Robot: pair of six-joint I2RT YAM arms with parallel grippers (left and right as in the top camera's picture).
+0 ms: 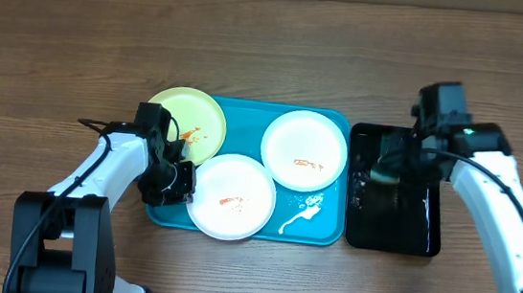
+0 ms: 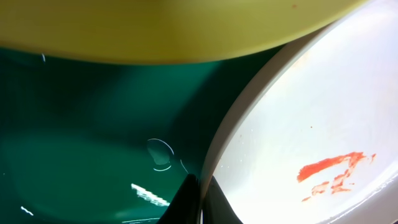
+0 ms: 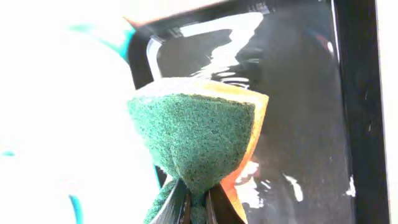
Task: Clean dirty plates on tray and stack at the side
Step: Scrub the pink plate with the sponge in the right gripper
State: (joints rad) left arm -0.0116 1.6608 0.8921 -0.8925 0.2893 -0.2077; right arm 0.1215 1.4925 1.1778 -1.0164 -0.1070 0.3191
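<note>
The turquoise tray (image 1: 244, 126) holds three plates. The pale yellow-green plate (image 1: 187, 120) lies at its far left corner, with orange smears. One white plate (image 1: 304, 151) lies at the far right and another white plate (image 1: 231, 196) at the front; both have orange smears. My left gripper (image 1: 177, 179) is shut on the left rim of the front white plate (image 2: 298, 112), with its fingertips (image 2: 200, 202) over the tray floor (image 2: 81, 137). The yellow-green plate's edge (image 2: 174, 25) is just beyond. My right gripper (image 1: 389, 168) is shut on a green and orange sponge (image 3: 199, 130).
A smaller black tray (image 1: 393, 227) with wet glints lies right of the turquoise tray, and the sponge hangs over it (image 3: 298, 93). A white smear (image 1: 301, 218) marks the turquoise tray's front right. Bare wooden table (image 1: 59, 50) surrounds both trays.
</note>
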